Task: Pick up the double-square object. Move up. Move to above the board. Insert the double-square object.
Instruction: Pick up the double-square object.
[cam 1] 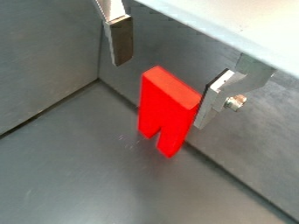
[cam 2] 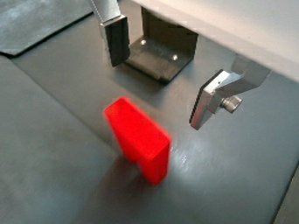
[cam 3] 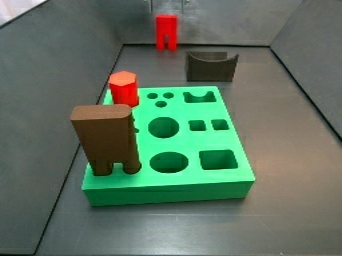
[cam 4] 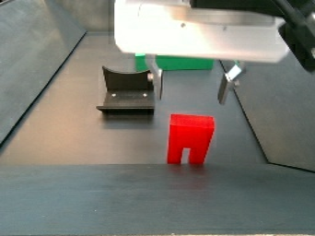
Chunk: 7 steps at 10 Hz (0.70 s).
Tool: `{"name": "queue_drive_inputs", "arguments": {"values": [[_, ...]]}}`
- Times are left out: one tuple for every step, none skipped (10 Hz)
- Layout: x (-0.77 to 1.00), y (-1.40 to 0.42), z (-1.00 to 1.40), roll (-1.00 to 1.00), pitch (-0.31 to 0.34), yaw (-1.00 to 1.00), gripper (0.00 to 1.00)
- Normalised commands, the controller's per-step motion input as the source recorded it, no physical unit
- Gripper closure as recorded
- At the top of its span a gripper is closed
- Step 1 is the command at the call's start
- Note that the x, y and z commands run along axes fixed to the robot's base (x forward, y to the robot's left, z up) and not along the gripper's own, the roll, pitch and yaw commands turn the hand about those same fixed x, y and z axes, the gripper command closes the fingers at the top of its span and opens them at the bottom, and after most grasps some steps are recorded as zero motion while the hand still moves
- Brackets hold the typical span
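The board (cam 3: 174,140) is laid on the table (cam 3: 287,140). The gripper (cam 4: 189,83) is positioned above the double-square object (cam 4: 190,139), jaws spread wide, nothing held. The double-square object is stood upright on the table, well beyond the board.

No text, label, brand or number can be read anywhere — nothing legible.

Both wrist views look steeply down past the claw (cam 1: 170,77) at the double-square object (cam 1: 165,111) close below. A side view looks down over the near board (cam 3: 167,150) toward the far wall; another faces back from there, sharing the fixture (cam 4: 127,90).
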Motion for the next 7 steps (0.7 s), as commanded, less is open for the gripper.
{"name": "queue_drive_inputs", "arguments": {"values": [[0.0, 0.08, -0.19, 0.0, -0.069, 0.06, 0.0], [0.17, 0.52, -0.44, -0.02, -0.164, 0.05, 0.0], [0.09, 0.47, -0.61, -0.01, -0.239, 0.0, 0.0], [0.11, 0.53, -0.67, 0.0, -0.211, 0.04, 0.0], [0.15, 0.52, -0.73, 0.0, -0.183, 0.07, 0.0], [0.07, 0.27, -0.8, 0.0, -0.184, 0.03, 0.0], [0.0, 0.0, -0.85, 0.03, -0.193, 0.0, 0.0]]}}
